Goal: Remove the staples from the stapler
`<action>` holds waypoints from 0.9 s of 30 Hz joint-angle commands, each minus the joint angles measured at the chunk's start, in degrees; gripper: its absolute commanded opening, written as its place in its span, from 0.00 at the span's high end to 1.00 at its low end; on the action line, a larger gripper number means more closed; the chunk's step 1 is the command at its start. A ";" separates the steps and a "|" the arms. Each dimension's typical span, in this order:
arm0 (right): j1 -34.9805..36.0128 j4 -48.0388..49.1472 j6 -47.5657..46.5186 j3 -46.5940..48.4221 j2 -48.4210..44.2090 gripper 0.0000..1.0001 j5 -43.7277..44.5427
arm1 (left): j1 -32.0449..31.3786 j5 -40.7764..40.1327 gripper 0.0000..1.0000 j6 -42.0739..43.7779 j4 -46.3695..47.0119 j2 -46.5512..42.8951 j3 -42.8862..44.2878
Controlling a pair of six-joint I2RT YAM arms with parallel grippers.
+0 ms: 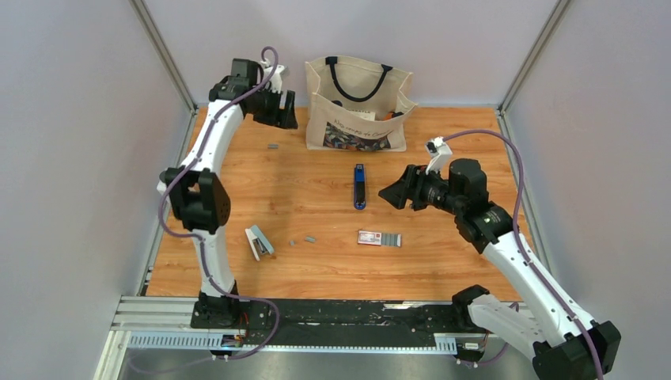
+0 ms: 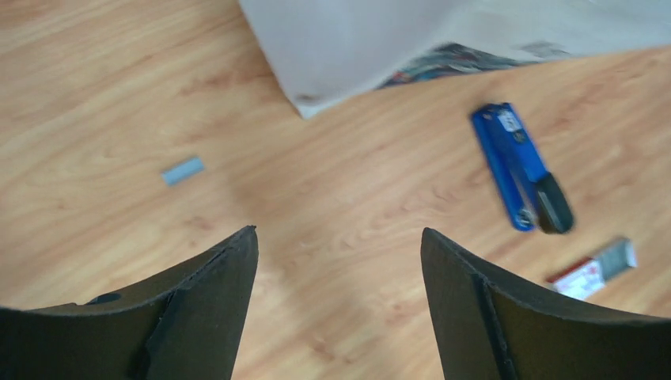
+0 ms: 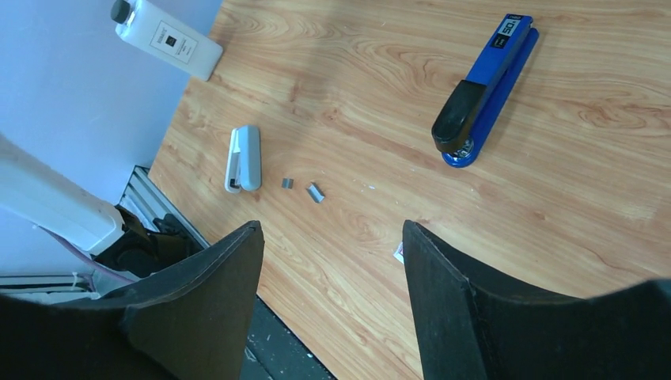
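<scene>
We see the stapler (image 1: pixel 360 187) lying mid-table, near the tote bag (image 1: pixel 360 103), touched by neither arm. Our left gripper (image 2: pixel 339 233) hangs released, nothing between its jaws, near a loose strip of staples (image 2: pixel 182 170); the right gripper (image 3: pixel 331 226) (less widely spread and empty) points toward the stapler

The top camera looks steeply down from above and behind the arm bases (image 1: pixel 215 307) and takes in the whole worktop (image 1: pixel 316 269) from far. The left wrist camera looks down between the tips of the left pincer (image 2: pixel 339 231), closer to the wood; the right wrist camera looks past the right pincer (image 3: pixel 332 226) toward the near-left corner. All three views share the blue stapler (image 1: pixel 360 188).
</scene>
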 commanded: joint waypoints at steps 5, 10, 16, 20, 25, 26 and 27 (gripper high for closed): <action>-0.10 2.60 -2.64 -1.49 0.57 0.31 0.70 | -1.13 -17.84 0.16 28.86 -26.28 21.54 28.10; -0.10 4.98 -2.99 -2.89 1.71 0.31 0.26 | -1.13 -22.96 0.12 36.78 -17.13 18.81 17.36; -0.02 7.17 -2.82 -3.07 4.35 0.31 -1.23 | -1.31 -27.17 0.11 41.71 -17.65 24.07 22.00; -0.02 7.97 -2.64 -3.51 4.53 0.32 -1.50 | -1.92 -28.77 0.11 46.19 -18.18 27.42 24.13; -0.10 8.32 -3.08 -3.78 4.97 0.32 -1.06 | -2.63 -27.28 0.11 52.60 -18.88 29.18 23.60; -0.10 8.41 -3.25 -3.77 5.23 0.32 -0.97 | -2.63 -26.49 0.11 53.31 -19.14 29.44 23.68; -0.02 8.67 -3.25 -3.86 5.41 0.32 -1.05 | -2.63 -26.14 0.11 53.84 -19.06 29.53 23.69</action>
